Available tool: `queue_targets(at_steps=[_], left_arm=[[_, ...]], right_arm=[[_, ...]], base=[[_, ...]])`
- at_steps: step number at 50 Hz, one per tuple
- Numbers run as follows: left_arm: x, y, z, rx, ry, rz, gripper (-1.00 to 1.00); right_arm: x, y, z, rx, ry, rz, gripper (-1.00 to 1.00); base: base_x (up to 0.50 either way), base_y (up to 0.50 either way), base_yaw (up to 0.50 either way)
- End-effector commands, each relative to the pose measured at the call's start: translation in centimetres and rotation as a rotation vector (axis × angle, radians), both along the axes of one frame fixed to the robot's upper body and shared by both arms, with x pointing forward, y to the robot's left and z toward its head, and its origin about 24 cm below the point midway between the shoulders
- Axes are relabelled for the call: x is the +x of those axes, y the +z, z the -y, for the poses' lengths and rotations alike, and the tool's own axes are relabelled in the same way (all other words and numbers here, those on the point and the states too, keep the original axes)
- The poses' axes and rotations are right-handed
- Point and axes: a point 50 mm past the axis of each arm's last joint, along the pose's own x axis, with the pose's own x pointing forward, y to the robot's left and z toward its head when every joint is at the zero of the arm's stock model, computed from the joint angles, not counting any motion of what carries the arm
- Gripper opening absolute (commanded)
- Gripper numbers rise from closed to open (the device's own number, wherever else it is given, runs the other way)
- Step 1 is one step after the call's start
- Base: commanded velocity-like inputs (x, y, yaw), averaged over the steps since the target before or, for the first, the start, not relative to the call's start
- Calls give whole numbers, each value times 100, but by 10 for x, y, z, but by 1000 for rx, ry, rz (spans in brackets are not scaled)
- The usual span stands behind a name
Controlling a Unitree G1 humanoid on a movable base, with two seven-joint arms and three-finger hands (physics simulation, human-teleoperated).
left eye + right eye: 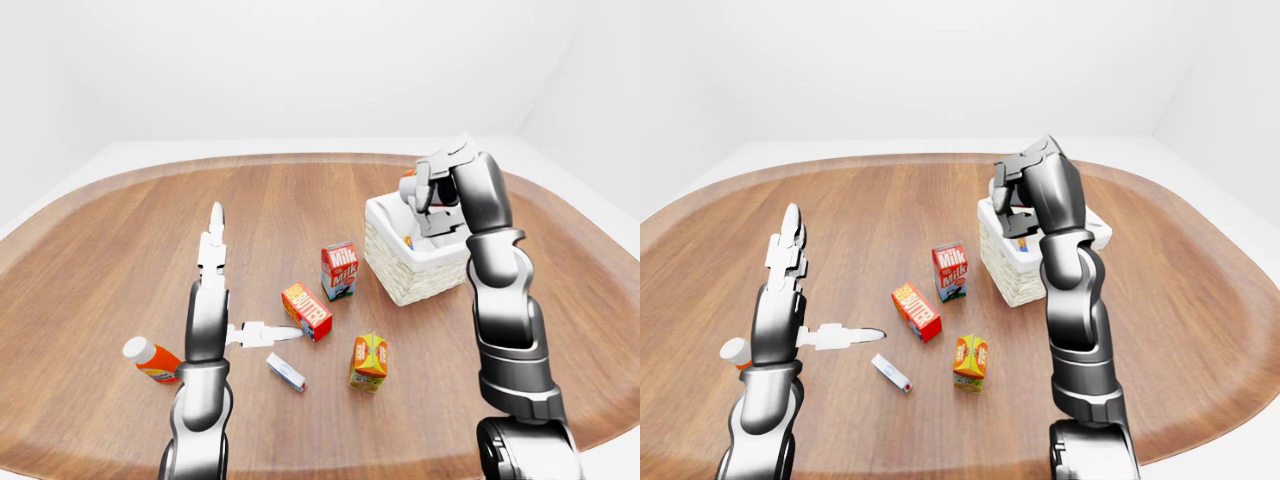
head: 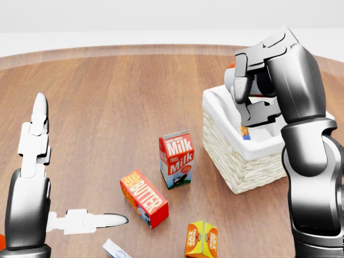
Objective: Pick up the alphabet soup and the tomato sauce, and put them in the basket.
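Note:
My right hand [image 2: 248, 88] hangs over the white woven basket [image 2: 236, 167] at the right of the head view. Its fingers are curled round a can [image 2: 231, 66] of which only a red edge shows, so I cannot tell which can it is. A second small item [image 2: 245, 131] with orange and blue marks lies inside the basket, mostly hidden. My left hand [image 1: 257, 270] is open and empty, fingers spread above the table at the left, far from the basket.
On the wooden table [image 1: 120, 250] left of the basket stand a milk carton [image 2: 176, 159], a butter box [image 2: 144, 198] and an orange juice carton [image 2: 200, 240]. An orange bottle [image 1: 152, 360] and a small white box [image 1: 286, 372] lie by my left arm.

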Motion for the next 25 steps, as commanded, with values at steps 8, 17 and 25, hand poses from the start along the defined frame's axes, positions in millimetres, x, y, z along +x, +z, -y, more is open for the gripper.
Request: queue_targets(at_steps=[8, 17, 25], left_arm=[[0, 1, 0, 1, 0, 2, 100], [0, 1, 0, 2, 0, 2, 100], [0, -1, 0, 0, 2, -3, 100]], right_arm=[[40, -14, 9, -15, -80, -34, -100], [56, -19, 12, -26, -106, -54, -100], [71, -31, 17, -48, -181, -99, -100]], base=[[0, 0, 0], [0, 0, 0], [0, 0, 0]])
